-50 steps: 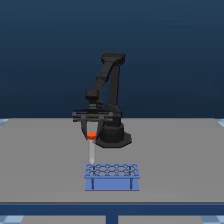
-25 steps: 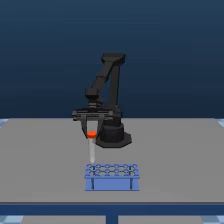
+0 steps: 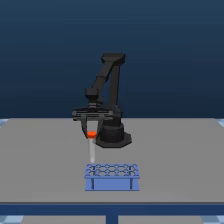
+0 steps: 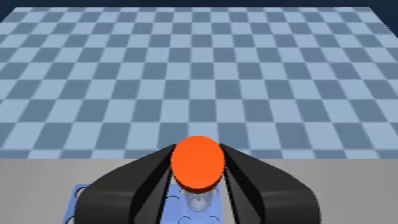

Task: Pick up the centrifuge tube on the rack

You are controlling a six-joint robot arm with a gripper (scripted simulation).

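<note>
Slender whitish-translucent centrifuge tube (image 3: 91, 147) with round orange-red cap, upright, clear above the far-left corner of the low light-blue perforated rack (image 3: 111, 176), which sits near the grey desk's (image 3: 190, 155) front edge. Black gripper (image 3: 91, 131): fingers (image 4: 258, 182) clamped on the cap from both sides. Pick looks essentially done; the tube's tip appears out of its hole, little beyond lifting left.

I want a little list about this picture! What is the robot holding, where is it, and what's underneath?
arm: black six-joint robot arm on a grey table
end effector: shut on the tube's orange-red cap
held thing: small whitish-translucent centrifuge tube, upright
tube position: lifted above the rack, over the end at the exterior view's left
below: low light-blue rack with round holes
</note>
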